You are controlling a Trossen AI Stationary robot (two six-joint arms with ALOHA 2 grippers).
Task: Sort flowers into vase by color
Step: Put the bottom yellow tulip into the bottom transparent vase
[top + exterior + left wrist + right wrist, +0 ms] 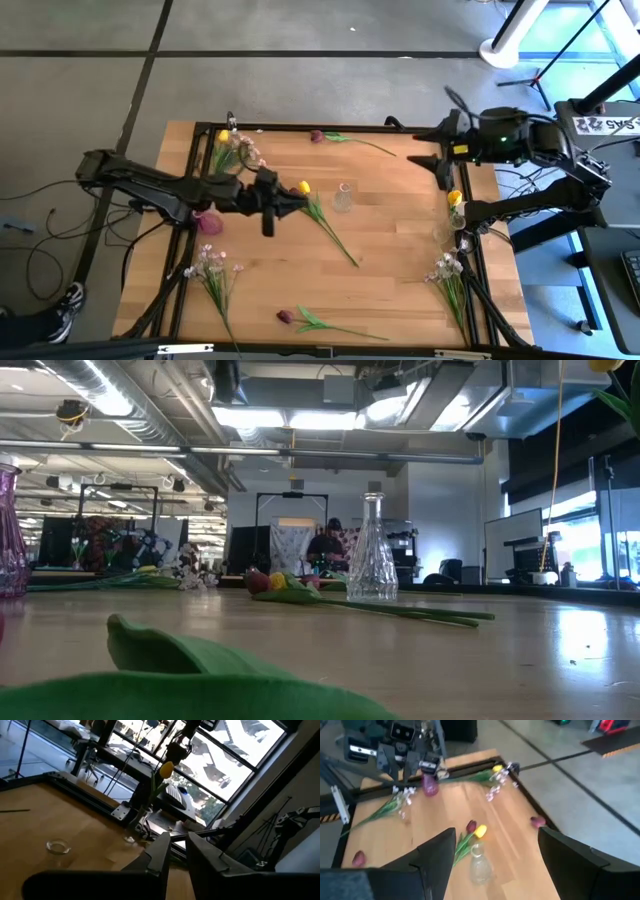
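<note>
My left gripper [298,205] [177,840] hovers level over the table's middle, open by a narrow gap with nothing in it. Just beyond it a yellow tulip [304,187] and a maroon tulip [471,826] lie on the wood beside a clear vase [343,198] [372,560]. A purple vase [208,222] stands under the left arm. My right gripper [440,165] [495,840] hangs high at the far right, open wide and empty. Another yellow tulip [455,197] [165,770] stands upright at the right edge. The low view shows neither gripper.
Loose flowers lie around the table. A maroon tulip [316,136] lies at the far edge and a yellow and white bunch [235,150] at the far left. White-pink sprigs [210,265] [447,268] lie left and right, and a maroon tulip [286,316] near the front edge.
</note>
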